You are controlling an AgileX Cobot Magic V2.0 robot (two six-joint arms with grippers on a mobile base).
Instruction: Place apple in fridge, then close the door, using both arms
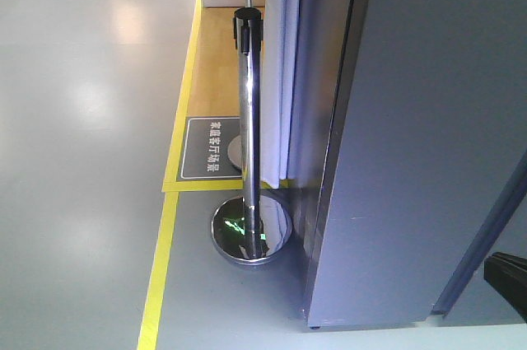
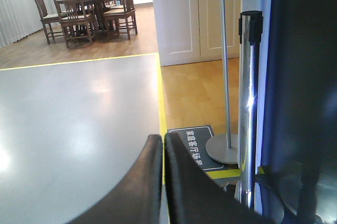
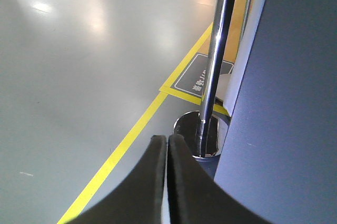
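No apple is visible. Both the left claw [image 2: 164, 145] and right claw [image 3: 167, 145] are clenched empty; the apple is to be located before reaching past the stanchion [image 1: 248, 119].

A barrier post [image 1: 247, 136] is set on the floor [image 1: 82, 161] just left of the fridge [image 1: 412, 136]. A floor sign [image 1: 210, 148] is laid behind the post's base, and a tape line [image 1: 160, 259] is run to its left.

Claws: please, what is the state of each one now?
Left claw: closed, holding nothing.
Right claw: closed, holding nothing.
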